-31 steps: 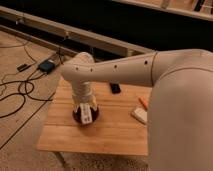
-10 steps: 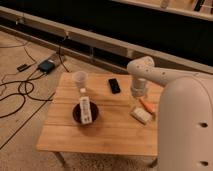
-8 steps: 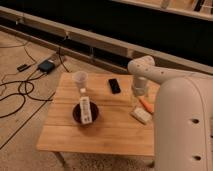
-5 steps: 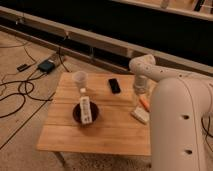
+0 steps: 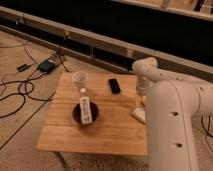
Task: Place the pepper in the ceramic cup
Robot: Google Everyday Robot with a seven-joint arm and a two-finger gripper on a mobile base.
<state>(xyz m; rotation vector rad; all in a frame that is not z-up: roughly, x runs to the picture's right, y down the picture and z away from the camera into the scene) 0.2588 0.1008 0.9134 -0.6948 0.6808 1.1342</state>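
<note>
Orange pepper [image 5: 144, 102] just beside claw [image 5: 139, 98]

1. A dark bowl [image 5: 76, 114] holding a bottle sits on the wooden worktop [image 5: 110, 135].
2. The ceramic cup [image 5: 80, 78] stands upright just beyond the bowl.
3. Well to the right of the bowl, the pincer [image 5: 140, 97] hangs with its fingers apart just over the pepper [image 5: 143, 101], beside a pale block [image 5: 138, 115].

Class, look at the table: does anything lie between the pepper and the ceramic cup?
Yes: a flat black device lies roughly between the pepper and the ceramic cup. The gripper, down at the pepper, could probably carry over it.
</note>
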